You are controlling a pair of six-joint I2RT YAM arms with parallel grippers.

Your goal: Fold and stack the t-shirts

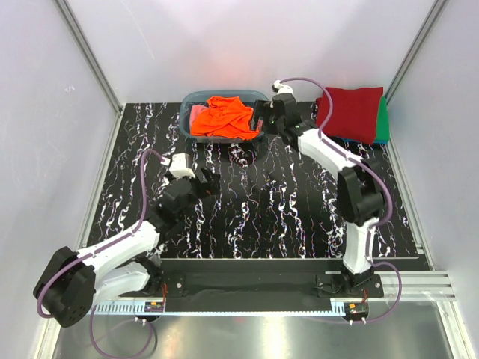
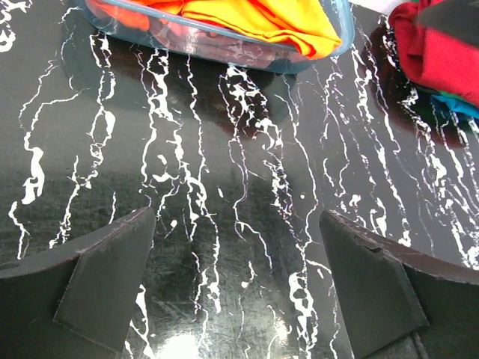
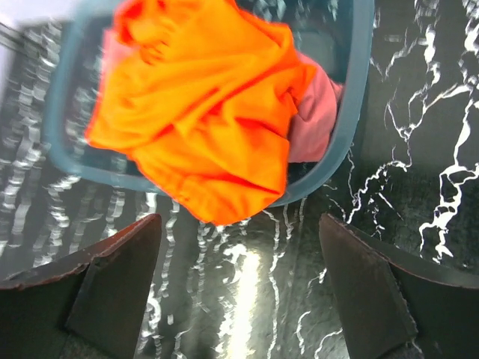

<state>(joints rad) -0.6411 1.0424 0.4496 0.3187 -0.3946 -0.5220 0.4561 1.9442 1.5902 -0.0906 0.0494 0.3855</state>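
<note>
at the far edge the orange shirt (image 1: pixel 224 116) lies crumpled in the tub (image 1: pixel 184 112). right gripper (image 1: pixel 266 120) just beside the tub, left gripper (image 1: pixel 207 183) well short of it — both wide open, empty. step: pick-up; next needs a pinch on a loose fold.

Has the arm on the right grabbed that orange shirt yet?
No, its jaws stand wide open, gripping nothing, while the orange shirt lies crumpled in the blue-grey tub.
</note>
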